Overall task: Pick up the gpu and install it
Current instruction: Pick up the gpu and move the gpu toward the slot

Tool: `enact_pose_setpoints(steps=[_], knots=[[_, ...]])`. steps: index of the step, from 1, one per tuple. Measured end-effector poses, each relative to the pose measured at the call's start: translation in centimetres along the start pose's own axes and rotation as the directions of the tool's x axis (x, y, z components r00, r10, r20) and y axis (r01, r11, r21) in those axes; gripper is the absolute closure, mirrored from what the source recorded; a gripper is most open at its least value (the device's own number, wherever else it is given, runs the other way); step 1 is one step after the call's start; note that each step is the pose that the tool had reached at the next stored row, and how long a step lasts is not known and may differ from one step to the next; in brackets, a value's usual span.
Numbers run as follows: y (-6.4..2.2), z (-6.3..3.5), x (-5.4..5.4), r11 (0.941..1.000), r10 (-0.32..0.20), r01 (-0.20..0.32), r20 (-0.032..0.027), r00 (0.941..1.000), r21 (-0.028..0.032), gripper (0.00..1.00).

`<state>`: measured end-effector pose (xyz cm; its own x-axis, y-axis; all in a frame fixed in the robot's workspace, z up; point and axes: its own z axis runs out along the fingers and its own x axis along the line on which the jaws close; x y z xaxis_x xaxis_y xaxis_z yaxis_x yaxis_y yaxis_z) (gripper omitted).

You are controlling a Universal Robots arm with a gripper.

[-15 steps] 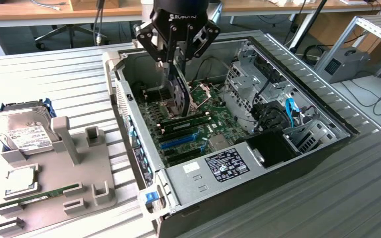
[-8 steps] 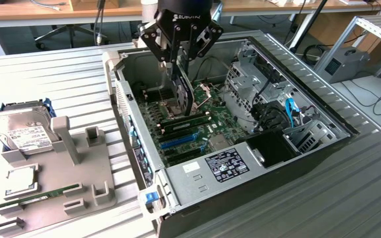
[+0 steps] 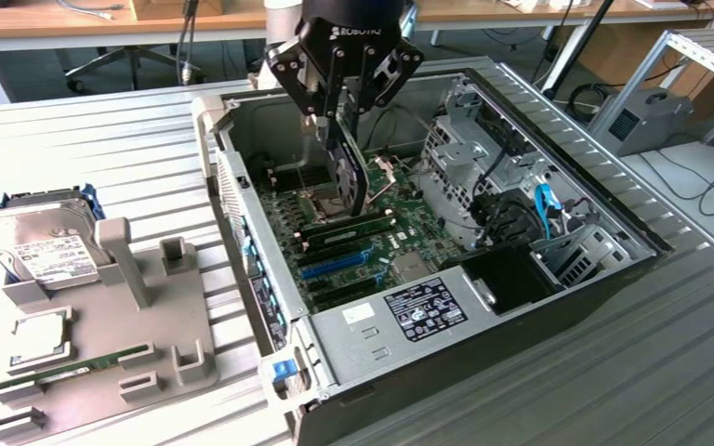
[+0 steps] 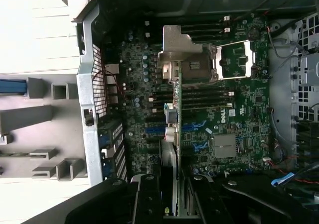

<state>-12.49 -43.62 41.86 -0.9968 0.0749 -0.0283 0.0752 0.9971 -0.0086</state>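
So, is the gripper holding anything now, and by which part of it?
Yes. The gripper holds the gpu by its upper edge; the card hangs edge-down below the jaws, over the open computer case.

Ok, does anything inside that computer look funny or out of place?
Nothing looks broken or spilled. One odd thing: the processor socket's metal cover is flipped open on the motherboard. The claw holds the gpu edge-on above it.

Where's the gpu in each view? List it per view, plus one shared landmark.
Exterior view: gpu hangs edge-on from the gripper, above the motherboard.
Wrist view: gpu edge-on, over the motherboard's middle.
Shared landmark: blue slots.
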Motion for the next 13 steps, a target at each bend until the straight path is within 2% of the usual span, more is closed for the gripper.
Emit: enact_pose_setpoints(steps=[13], knots=[[0.06, 0.07, -0.8, 1.0, 0.0, 0.0, 0.0001, 1.0, 0.0005, 0.74]])
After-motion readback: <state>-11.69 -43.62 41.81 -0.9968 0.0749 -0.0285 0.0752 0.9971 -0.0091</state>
